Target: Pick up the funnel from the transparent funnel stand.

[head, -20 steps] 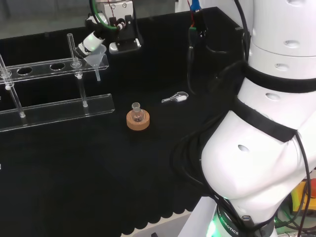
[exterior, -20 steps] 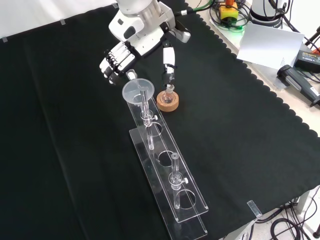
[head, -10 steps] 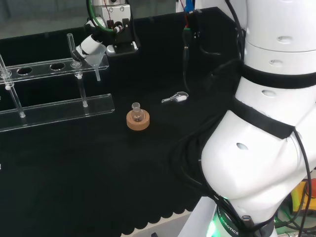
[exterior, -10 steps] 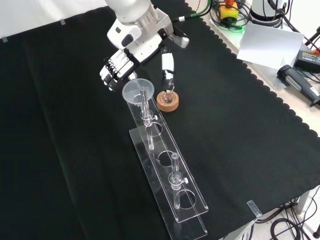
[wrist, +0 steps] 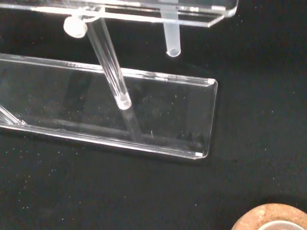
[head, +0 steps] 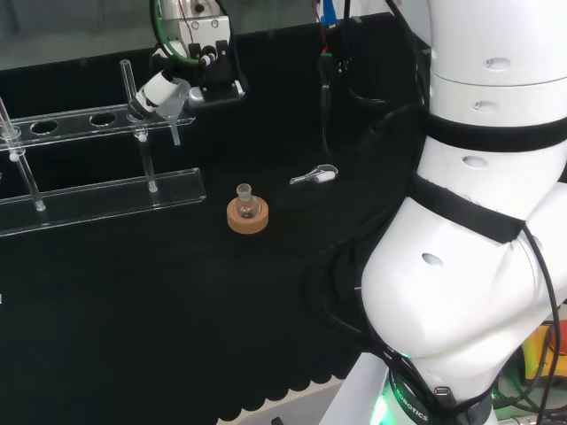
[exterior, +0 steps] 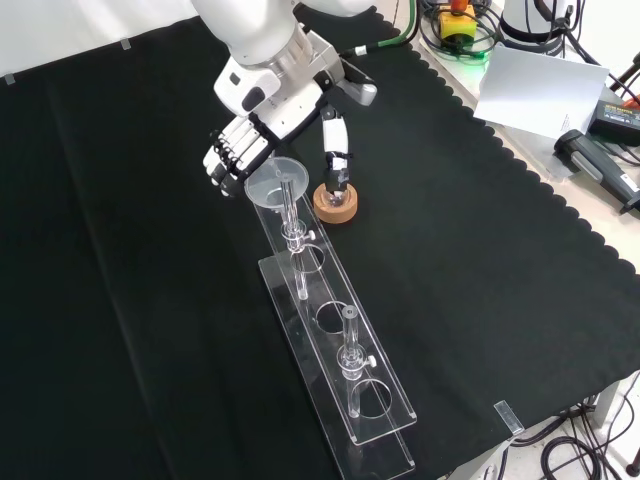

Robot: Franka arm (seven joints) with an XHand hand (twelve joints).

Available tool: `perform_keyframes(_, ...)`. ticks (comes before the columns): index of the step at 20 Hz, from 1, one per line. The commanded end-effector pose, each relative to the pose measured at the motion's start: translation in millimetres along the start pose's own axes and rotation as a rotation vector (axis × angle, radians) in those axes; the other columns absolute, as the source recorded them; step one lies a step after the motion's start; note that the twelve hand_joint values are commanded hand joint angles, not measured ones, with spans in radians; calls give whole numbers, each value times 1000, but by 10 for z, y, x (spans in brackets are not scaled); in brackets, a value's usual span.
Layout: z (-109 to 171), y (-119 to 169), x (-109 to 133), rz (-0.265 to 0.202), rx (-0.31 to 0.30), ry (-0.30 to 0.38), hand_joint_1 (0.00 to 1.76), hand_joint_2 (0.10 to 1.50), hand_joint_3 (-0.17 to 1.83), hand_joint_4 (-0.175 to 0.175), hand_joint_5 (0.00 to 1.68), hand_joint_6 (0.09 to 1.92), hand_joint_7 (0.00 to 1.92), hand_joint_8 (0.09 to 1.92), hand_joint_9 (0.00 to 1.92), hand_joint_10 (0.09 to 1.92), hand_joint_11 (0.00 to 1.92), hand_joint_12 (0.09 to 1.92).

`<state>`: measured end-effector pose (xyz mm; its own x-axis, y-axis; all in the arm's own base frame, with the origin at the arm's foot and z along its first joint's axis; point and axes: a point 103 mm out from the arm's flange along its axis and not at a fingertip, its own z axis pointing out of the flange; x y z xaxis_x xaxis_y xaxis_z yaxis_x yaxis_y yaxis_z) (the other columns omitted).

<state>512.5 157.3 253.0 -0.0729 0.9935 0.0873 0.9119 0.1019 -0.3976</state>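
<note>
Hand [exterior: 240, 150] at upper centre of front view, fingers curled beside the funnel [exterior: 270, 183], thumb out on the far side; nothing gripped yet. Funnel sits in the end hole of the clear funnel stand [exterior: 340, 370], upper left in head view. Best to close on the cone rim, then lift straight up so the stem [wrist: 171, 38] clears the hole. Smooth clear acrylic, slippery. Cork ring [exterior: 336, 200] with small flask stands close by.
</note>
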Motion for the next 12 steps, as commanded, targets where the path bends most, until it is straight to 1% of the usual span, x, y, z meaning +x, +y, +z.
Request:
perform_keyframes(1,38,-7,5,1,10,-3,445,682,45,-32,0,87,0,87,0,87,0,87)
perform_keyframes(12,77,4,1,4,20,-13,447,685,43,-53,0,87,35,87,0,87,0,87)
